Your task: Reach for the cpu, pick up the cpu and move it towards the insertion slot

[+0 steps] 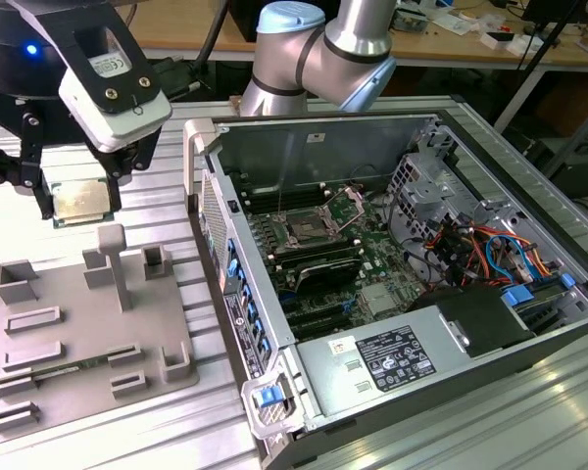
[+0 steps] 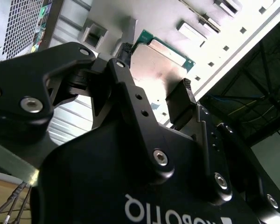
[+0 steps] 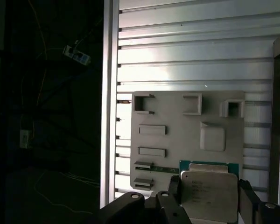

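The cpu is a thin square chip with a silvery top and a greenish rim. My gripper is shut on it by its two opposite edges and holds it in the air above the grey tray, at the exterior view's left. Both wrist views show the cpu clamped between the black fingers. The insertion slot is a metal-framed socket with a dark centre on the green motherboard inside the open computer case, well off to the exterior view's right of the gripper.
The grey tray has raised blocks and a bare square recess. The open computer case has a tall side wall between the tray and the motherboard. A white camera block rides above the gripper. Cables and drives fill the case's right side.
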Motion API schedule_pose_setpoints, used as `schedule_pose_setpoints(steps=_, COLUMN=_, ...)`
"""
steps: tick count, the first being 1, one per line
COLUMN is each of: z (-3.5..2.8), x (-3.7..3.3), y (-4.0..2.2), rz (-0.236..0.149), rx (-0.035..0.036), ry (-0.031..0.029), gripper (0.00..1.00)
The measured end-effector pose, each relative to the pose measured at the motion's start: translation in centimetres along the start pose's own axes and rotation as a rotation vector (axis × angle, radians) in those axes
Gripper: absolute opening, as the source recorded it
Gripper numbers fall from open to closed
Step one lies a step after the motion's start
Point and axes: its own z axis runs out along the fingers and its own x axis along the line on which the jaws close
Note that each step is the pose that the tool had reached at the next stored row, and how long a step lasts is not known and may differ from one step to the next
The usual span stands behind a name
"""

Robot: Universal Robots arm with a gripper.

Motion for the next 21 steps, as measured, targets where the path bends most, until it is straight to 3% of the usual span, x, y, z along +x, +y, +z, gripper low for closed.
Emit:
schedule_pose_setpoints(steps=12, z=-0.03, x=-2.05, y=-0.09, rz=0.0, rx=-0.0014, ry=0.0249, gripper=0.55)
schedule_pose_setpoints(steps=18, z=-0.05, x=-2.86, y=-0.13, rz=0.0, rx=-0.0023, ry=0.0352, gripper=0.55)
schedule_pose_setpoints(steps=21, z=-0.05, x=-2.91, y=-0.13, rz=0.0, rx=-0.0023, ry=0.0362, gripper=0.55)
